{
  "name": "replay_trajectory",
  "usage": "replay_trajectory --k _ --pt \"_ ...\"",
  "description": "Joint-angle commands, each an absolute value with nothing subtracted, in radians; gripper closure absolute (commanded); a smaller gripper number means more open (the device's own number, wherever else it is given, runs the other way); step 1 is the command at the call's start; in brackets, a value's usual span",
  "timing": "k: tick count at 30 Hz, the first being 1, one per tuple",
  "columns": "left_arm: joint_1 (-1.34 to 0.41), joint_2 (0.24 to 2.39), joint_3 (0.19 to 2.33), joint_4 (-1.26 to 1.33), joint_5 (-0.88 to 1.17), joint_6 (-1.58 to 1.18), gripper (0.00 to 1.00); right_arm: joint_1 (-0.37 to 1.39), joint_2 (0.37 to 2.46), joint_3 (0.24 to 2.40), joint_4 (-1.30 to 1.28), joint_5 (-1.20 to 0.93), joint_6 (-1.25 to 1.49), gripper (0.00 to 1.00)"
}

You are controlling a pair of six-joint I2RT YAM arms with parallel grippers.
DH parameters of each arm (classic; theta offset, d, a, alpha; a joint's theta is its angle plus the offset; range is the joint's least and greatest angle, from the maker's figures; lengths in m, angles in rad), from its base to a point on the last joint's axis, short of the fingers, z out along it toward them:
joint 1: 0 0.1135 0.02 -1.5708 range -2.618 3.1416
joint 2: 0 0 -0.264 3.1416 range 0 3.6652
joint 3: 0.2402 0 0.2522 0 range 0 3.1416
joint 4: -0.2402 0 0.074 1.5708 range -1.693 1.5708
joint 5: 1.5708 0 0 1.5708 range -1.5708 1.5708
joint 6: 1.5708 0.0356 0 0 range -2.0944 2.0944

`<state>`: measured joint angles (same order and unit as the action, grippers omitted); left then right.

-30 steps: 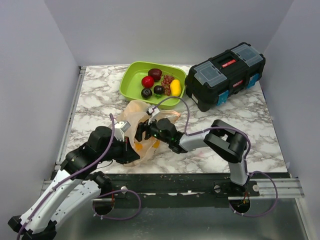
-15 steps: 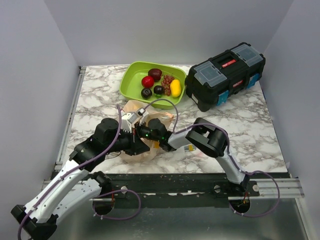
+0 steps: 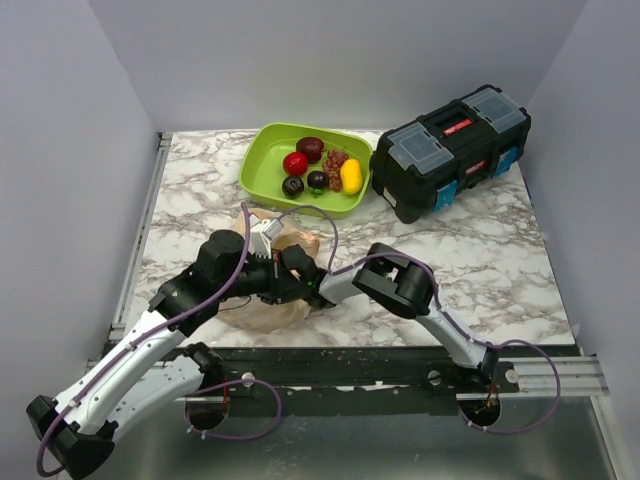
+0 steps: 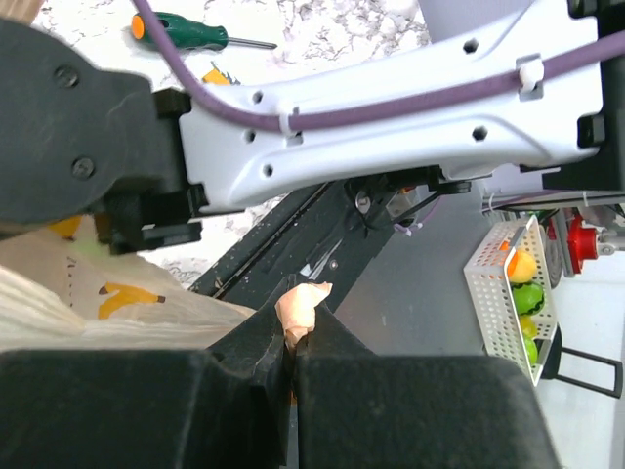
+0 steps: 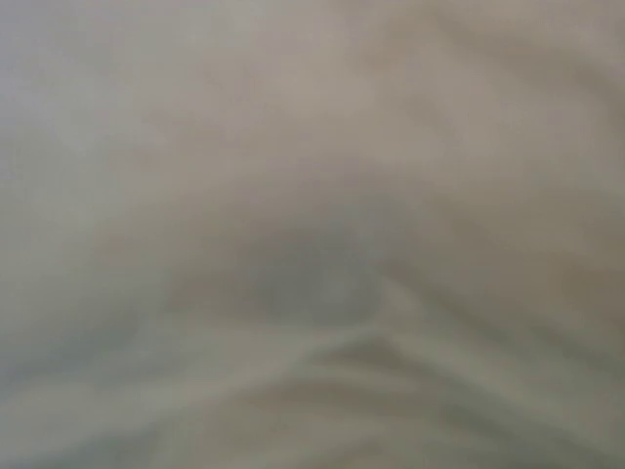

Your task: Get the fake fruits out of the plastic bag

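**1. Left gripper** (image 4: 291, 337)
Jaws fully closed, w/ a small fold of pale-orange film nipped between the tips. The fold belongs to the plastic bag (image 4: 107, 293), which spreads from the tips toward 9 o'clock in the left wrist view. The right arm's white link crosses that view at 12 o'clock. A green-handled screwdriver (image 4: 181, 29) lies on the marble past it, at approx. 11 o'clock.

**2. Right gripper** (image 3: 303, 283)
Pushed into the bag, just beside the left wrist. The right wrist view shows only blurred pale film across the whole frame, so no fingers can be made out. The top view does not show the tips either. Jaw opening and contents: cannot tell.

**3. Bag pos. (top view)**
Bunched on the marble table (image 3: 480, 260) near the front edge, left of centre, under both wrists.

**4. Fake fruits** (image 3: 317, 180)
Six pcs visible in the lime-green tray (image 3: 262, 165) at 12 o'clock from the bag and apart from it:
- dark red pc at the tray's 12 o'clock
- red pc at its centre
- two dark purple pcs toward 6 o'clock
- grape bunch and yellow pc toward 3 o'clock

Bag contents: cannot tell.

**5. Other**
Black toolbox (image 3: 455, 150) at 3 o'clock from the tray, just beside it.
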<state>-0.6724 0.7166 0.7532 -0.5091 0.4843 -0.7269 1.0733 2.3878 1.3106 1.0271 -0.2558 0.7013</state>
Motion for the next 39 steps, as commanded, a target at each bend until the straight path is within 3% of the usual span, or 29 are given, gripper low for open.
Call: replay_trajectory --k 1,11,23,28,32,35,39 --pt "-0.684 0.753 0.76 -0.45 0.52 -0.758 1.0 1.105 2.454 1.4 0.977 -0.202 0.693 0.0" --pt "-0.699 0.78 0.736 -0.408 0.521 -0.792 1.0 1.129 2.549 1.597 0.68 -0.048 0.627 0.04" --pt "-0.7 0.683 0.759 -0.617 0.315 -0.713 1.0 1.171 2.483 1.379 0.727 0.159 0.475 0.28" --pt "-0.701 0.574 0.743 -0.762 0.189 -0.707 1.0 1.169 2.389 1.282 0.777 0.326 0.474 0.43" --pt "-0.7 0.501 0.757 -0.866 0.15 -0.707 1.0 1.147 2.298 1.212 0.83 0.349 0.482 0.63" --pt "-0.701 0.495 0.781 -0.943 0.101 -0.704 1.0 1.133 2.237 1.168 0.849 0.356 0.485 0.73" --pt "-0.7 0.508 0.793 -0.988 0.082 -0.703 1.0 1.125 2.139 1.099 0.873 0.389 0.462 0.78"
